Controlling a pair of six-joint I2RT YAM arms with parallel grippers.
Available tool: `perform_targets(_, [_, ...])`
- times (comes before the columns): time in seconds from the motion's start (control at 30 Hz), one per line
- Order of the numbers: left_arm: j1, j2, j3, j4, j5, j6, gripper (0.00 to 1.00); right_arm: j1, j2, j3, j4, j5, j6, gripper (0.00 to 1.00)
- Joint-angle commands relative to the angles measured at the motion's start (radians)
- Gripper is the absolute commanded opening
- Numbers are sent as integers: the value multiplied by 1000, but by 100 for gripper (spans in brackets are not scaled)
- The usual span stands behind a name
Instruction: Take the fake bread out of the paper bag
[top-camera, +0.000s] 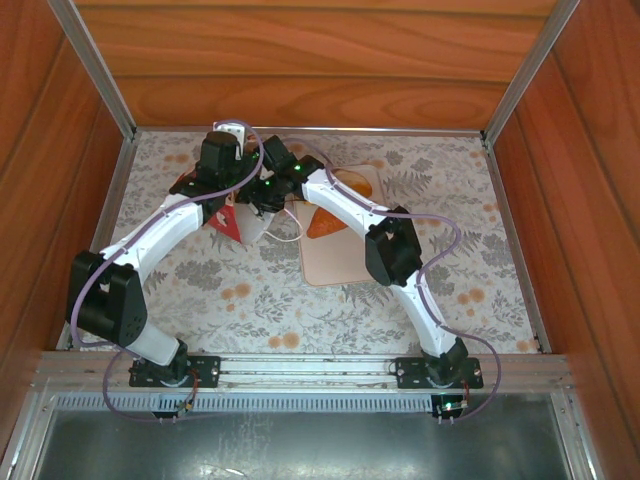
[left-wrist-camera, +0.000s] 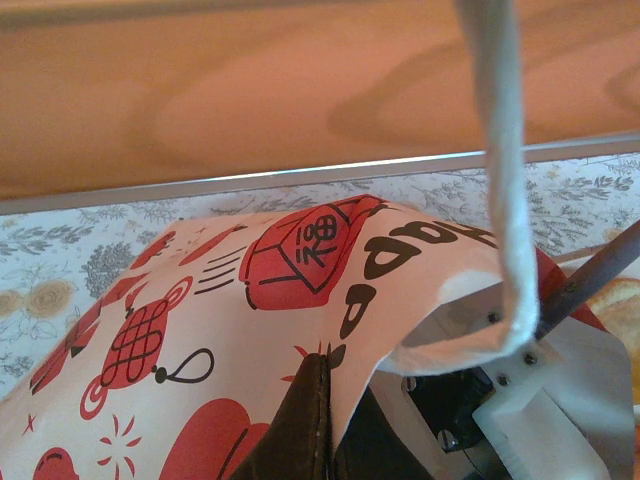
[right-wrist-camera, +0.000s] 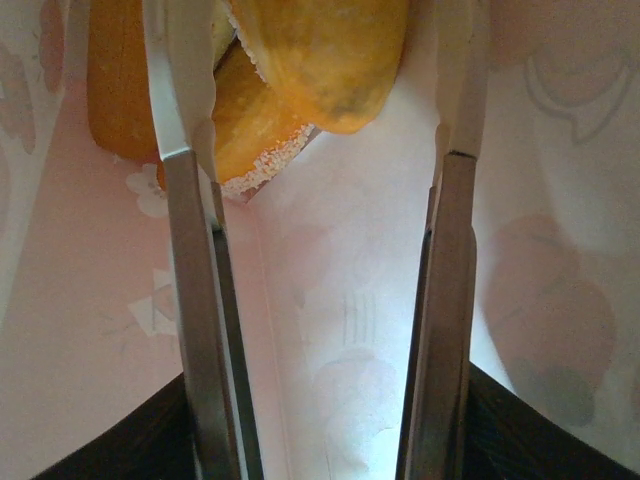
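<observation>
Steel fingers (right-wrist-camera: 195, 300) of the right gripper (right-wrist-camera: 318, 140) stood apart inside the paper bag (right-wrist-camera: 560, 300), fake bread (right-wrist-camera: 330, 60) just past their tips at upper left, while the left gripper (left-wrist-camera: 305, 430) clamped the bag.

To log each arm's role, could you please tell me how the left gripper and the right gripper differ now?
The left gripper is shut on the edge of the paper bag, from outside; the right gripper stands open inside the bag. The left gripper holds paper; the right gripper holds nothing, the fake bread lying near its fingertips. Both are at the same bag.
</observation>
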Motion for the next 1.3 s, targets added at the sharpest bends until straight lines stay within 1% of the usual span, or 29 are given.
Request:
perform_targets(0.0, [-4,-40,-2,20,30,-9,0,1,26,25,-6,2,1,57])
perform_targets(0.1, [-4,-43,-3,19,26,-8,0,1,30,24,-4,0,1,49])
perform_targets(0.17, [-4,-41,-6,17,19,-5,0,1,27,20,-7,1,0,40])
perform_targets(0.23, [-4,-39,-7,14,8,-2,0,0,18,10,-9,5,-5,33])
perform_targets(0.43, [-3,-26,-10,9,-18,-5,0,1,-37,-39,-1,13,-34,26])
perform_targets(0.77, [-2,1,3,3,-100,-15,0,1,-226,-245,74,41,-71,21])
perform_targets(0.97, [-2,13,9,-3,-112,-44,0,0,-339,-375,105,49,-77,21])
perform_targets(1.27, [1,5,1,-8,-157,-38,0,-15,-472,-515,173,15,-68,21])
